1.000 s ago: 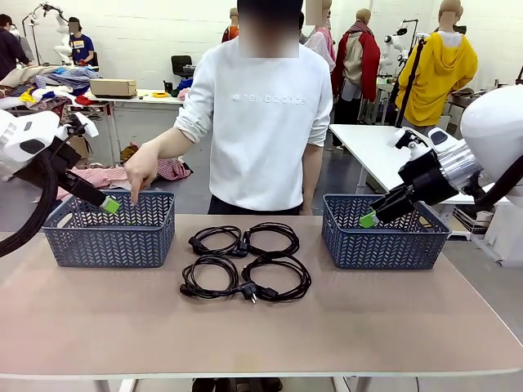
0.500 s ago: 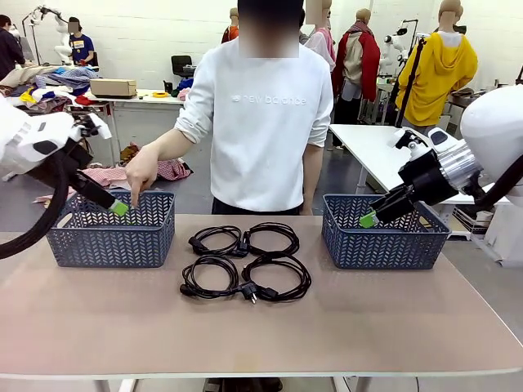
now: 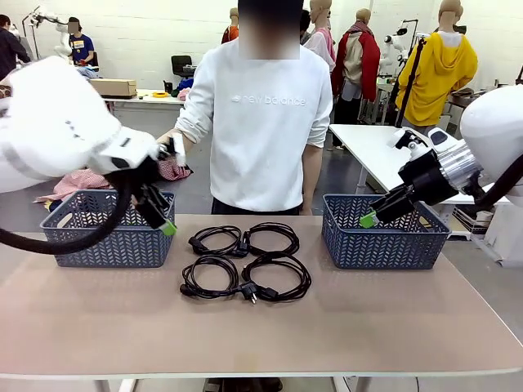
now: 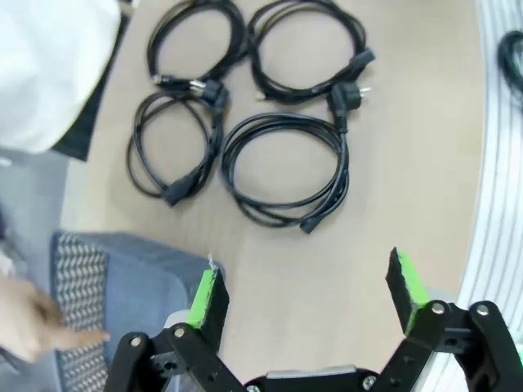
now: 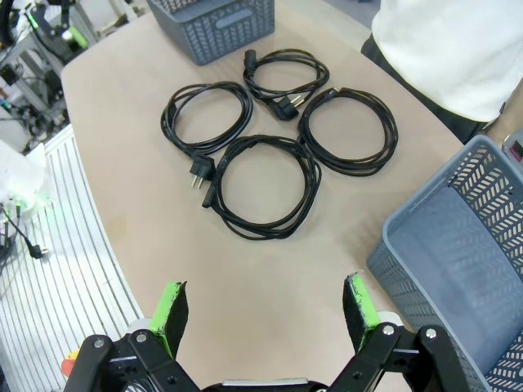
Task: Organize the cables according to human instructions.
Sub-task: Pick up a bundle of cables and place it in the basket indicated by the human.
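Several black coiled cables lie in a cluster at the table's middle, between two blue baskets. They also show in the left wrist view, cables, and in the right wrist view, cables. My left gripper hangs open with nothing in it at the right end of the left basket, short of the coils. In its own view the left gripper stands open over bare table. My right gripper is open and holds nothing above the left rim of the right basket. The right gripper also stands open in its own view.
A person in a white sweatshirt stands at the far side. Their hand points a finger at the left basket. In the right wrist view, the right basket is close by and the left basket is far off.
My left arm has swung right, from over the left basket to its right end, nearer the cables. It now covers the person's pointing hand in the front view. The right arm has not moved.
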### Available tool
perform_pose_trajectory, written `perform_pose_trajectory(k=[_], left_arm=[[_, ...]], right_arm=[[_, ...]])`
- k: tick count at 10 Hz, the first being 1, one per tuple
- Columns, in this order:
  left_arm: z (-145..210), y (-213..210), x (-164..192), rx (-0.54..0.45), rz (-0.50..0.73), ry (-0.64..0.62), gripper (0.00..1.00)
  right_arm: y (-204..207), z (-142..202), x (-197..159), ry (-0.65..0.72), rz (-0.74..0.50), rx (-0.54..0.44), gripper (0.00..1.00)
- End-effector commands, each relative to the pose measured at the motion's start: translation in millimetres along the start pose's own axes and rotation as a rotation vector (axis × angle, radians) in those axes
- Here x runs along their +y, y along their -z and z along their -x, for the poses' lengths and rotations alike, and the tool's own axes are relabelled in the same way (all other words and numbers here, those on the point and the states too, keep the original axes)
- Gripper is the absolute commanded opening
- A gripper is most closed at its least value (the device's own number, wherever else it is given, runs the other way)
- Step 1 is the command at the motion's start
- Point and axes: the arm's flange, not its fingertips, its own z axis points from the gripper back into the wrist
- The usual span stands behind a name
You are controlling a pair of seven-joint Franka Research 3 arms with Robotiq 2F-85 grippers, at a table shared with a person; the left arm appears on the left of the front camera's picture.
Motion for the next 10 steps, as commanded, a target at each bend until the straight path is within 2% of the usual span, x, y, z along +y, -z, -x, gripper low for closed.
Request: perform_pose_trajectory(k=[1, 4, 7, 8, 10], left_arm=[[-21, 25, -2, 0.075, 0.006, 0.122, 1.0], [-40, 68, -22, 0.165, 0.079, 0.22, 1.0], [-38, 90, -28, 0.245, 0.131, 0.218, 1.0], [-41, 92, -36, 0.179, 0.109, 0.217, 1.0], [-41, 92, -36, 0.179, 0.109, 0.217, 1.0]], right_arm=[[2, -1, -3, -0.021, -0.018, -0.028, 1.0], [2, -1, -3, -0.021, -0.018, -0.028, 1.0], [2, -1, -3, -0.021, -0.018, -0.028, 1.0], [2, -1, -3, -0.021, -0.018, -0.028, 1.0], [2, -1, -3, -0.021, -0.018, -0.028, 1.0]])
